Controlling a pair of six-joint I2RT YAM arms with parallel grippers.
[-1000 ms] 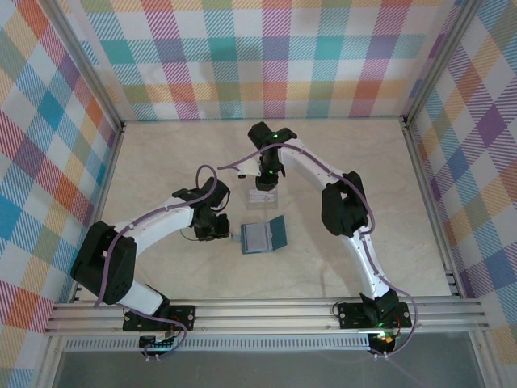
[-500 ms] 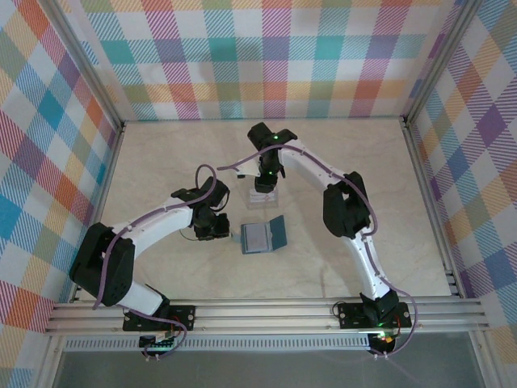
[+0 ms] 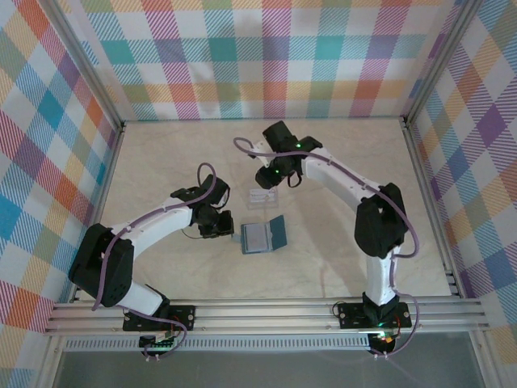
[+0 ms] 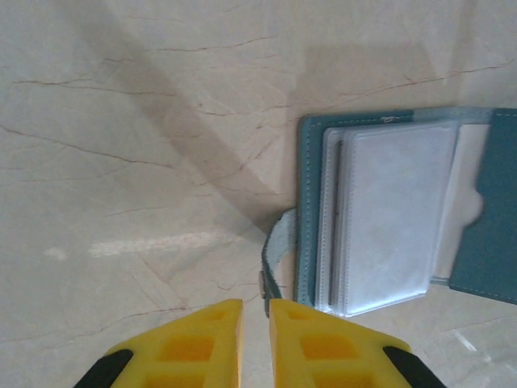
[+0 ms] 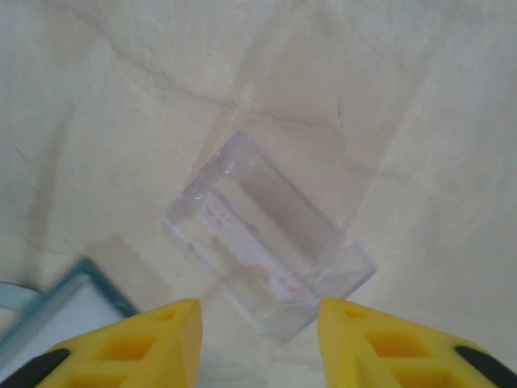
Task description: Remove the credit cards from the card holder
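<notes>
One card holder [image 4: 388, 218] | teal bifold | lying open | clear-windowed inside

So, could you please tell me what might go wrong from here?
The left tool may grip the card holder only by its thin side tab, so the holder may slip free or swing if pulled. A clear plastic stand sits on the table under the open right tool, close to the holder's corner; a low pass could knock it over.
</notes>
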